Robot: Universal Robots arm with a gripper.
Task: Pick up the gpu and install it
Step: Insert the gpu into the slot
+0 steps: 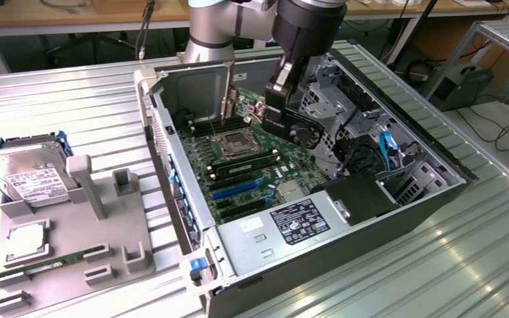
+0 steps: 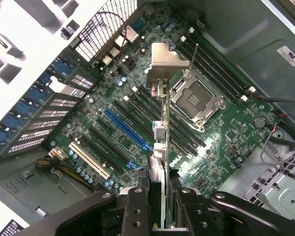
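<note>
My gripper (image 1: 278, 93) hangs over the open computer case (image 1: 431, 199), shut on the gpu (image 1: 294, 129), a black card whose small fan faces the exterior camera. In the wrist view the gpu (image 2: 160, 132) is edge-on between my fingers (image 2: 137, 206), with its silver bracket (image 2: 163, 59) at the far end. The card is above the green motherboard (image 2: 226, 137), between the CPU socket (image 2: 196, 101) and the blue expansion slot (image 2: 128, 129), apart from the board. The blue slots (image 1: 236, 189) lie nearer the power supply in the exterior view.
A grey fixture (image 1: 69, 225) at the exterior view's left carries a hard drive (image 1: 29, 175), a CPU (image 1: 26, 237) and a green memory stick (image 1: 56, 260). The power supply (image 1: 299, 218) and drive cage (image 1: 334, 106) crowd the case. Memory slots (image 2: 211, 64) flank the socket.
</note>
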